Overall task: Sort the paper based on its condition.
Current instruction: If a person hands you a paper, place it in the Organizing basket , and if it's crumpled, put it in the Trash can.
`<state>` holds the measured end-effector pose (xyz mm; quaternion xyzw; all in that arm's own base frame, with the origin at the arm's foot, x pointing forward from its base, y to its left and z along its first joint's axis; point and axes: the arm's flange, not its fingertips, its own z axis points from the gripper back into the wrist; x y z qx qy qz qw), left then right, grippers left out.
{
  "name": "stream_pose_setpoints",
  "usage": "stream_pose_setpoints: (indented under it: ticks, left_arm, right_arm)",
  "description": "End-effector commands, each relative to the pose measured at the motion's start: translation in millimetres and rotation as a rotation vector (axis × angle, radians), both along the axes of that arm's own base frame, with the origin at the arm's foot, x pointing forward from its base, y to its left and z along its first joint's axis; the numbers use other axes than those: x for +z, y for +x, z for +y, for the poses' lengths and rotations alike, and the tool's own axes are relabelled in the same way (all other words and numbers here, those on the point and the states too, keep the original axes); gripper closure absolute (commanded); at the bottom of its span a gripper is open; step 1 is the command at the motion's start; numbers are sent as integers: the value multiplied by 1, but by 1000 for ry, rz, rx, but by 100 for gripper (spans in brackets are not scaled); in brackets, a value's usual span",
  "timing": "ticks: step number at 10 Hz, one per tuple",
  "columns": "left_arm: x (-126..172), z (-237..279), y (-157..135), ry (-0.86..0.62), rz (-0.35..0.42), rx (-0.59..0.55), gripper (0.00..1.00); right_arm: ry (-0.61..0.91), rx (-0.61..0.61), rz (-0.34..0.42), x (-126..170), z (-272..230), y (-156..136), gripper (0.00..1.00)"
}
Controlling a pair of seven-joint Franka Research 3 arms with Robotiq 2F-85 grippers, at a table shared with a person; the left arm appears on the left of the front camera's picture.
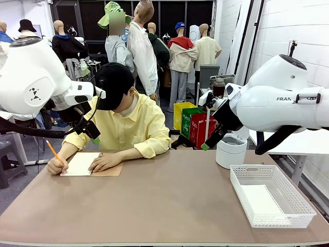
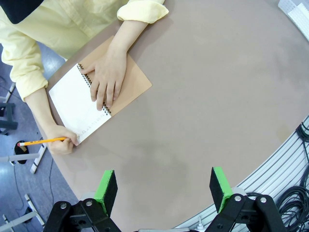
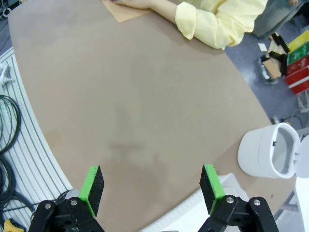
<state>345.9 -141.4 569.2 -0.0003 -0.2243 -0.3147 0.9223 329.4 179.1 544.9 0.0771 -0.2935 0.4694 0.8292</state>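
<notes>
The paper is out of view as loose pieces. At the table's far left a person in a yellow shirt writes with an orange pencil [image 1: 54,153] [image 2: 43,141] on the white page of a spiral notebook [image 1: 80,164] [image 2: 77,104] with a tan cover, the other hand [image 2: 107,79] flat across its binding. My left gripper [image 1: 92,135] [image 2: 164,186] hangs open high above the table near the person's shoulder. Over the right side, my right gripper [image 1: 208,142] [image 3: 152,186] is raised and open too. Nothing is between either pair of green pads.
A white round bin [image 1: 230,152] [image 3: 265,152] stands at the table's far right edge. A white mesh basket [image 1: 288,216] sits at the near right. The brown tabletop [image 1: 164,200] between notebook and basket is bare. Cables lie beside the table's near edge.
</notes>
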Motion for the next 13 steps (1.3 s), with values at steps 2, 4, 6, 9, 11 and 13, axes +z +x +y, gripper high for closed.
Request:
stream_pose_setpoints:
  ticks: [2,4,6,9,11,13]
  left_arm:
    - [1,1,0,-3,0,-1,0]
    - [1,1,0,-3,0,-1,0]
    - [1,1,0,-3,0,-1,0]
    - [1,1,0,-3,0,-1,0]
    - [1,1,0,-3,0,-1,0]
    - [1,1,0,-3,0,-1,0]
  right_arm:
    - [-5,7,11,1,2,2,0]
    - [-5,7,11,1,2,2,0]
    - [-5,7,11,1,2,2,0]
    - [-5,7,11,1,2,2,0]
    - [-5,7,11,1,2,2,0]
    - [-5,7,11,1,2,2,0]
